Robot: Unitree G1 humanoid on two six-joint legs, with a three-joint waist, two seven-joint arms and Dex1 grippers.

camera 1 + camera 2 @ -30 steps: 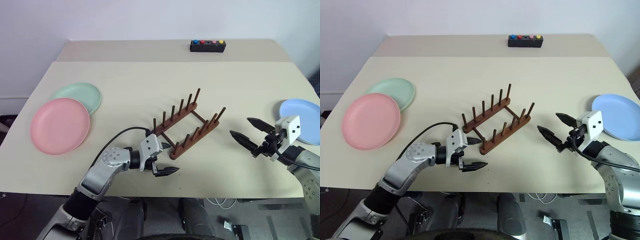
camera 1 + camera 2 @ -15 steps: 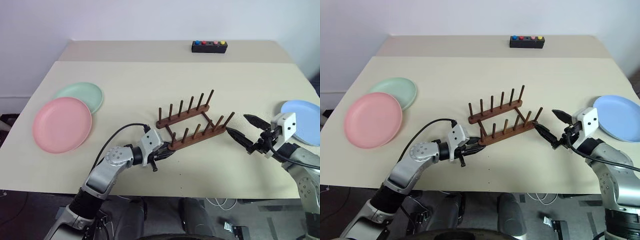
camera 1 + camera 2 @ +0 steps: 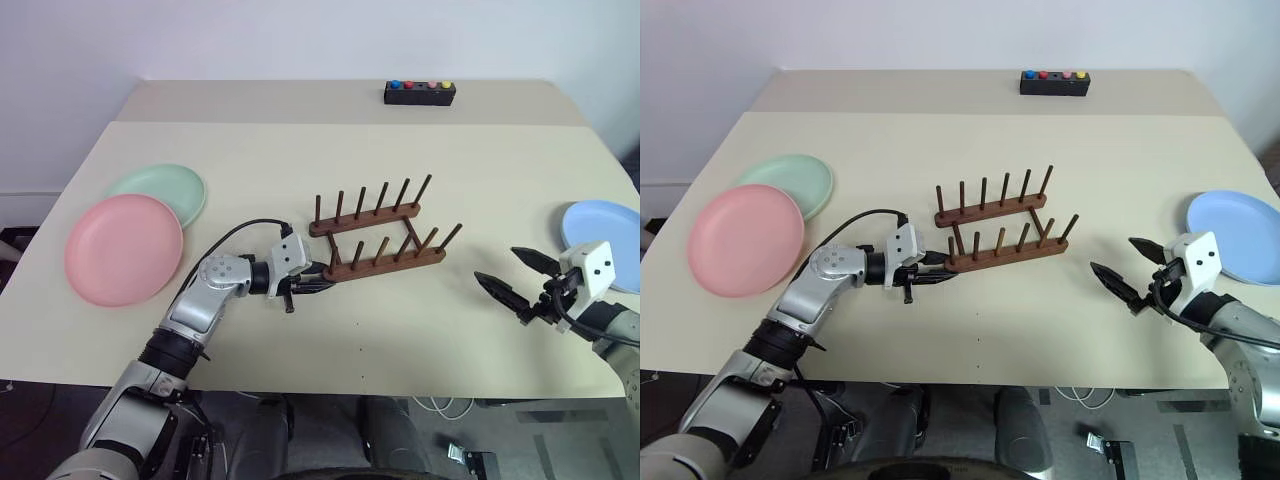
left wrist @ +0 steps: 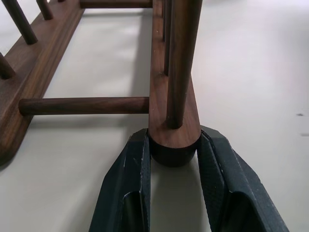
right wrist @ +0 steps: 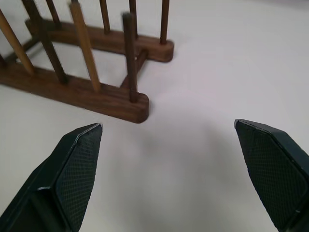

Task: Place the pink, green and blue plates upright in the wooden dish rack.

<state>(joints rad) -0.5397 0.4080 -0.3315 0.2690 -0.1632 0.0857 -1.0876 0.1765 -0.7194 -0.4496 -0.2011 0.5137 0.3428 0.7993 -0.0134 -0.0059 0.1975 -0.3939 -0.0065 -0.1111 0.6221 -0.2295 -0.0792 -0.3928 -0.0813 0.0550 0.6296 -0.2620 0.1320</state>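
The wooden dish rack (image 3: 378,235) stands mid-table, its two peg rows running left to right. My left gripper (image 3: 312,287) is shut on the rounded left end of the rack's near rail (image 4: 173,137). To the right of the rack, my right gripper (image 3: 497,264) hovers open with nothing in it, and the rack's right end (image 5: 130,104) lies ahead of it. The pink plate (image 3: 124,248) lies flat at the left, overlapping the green plate (image 3: 165,186) behind it. The blue plate (image 3: 600,225) lies flat at the right edge.
A black box with coloured buttons (image 3: 420,93) sits at the far side, on a second tabletop behind a seam. The beige table (image 3: 300,150) has bare surface in front of and behind the rack.
My left gripper closed on the rack's near rail end, and the rack swung from diagonal to roughly parallel with the table's front edge. My right gripper drew back to the right, away from the rack.
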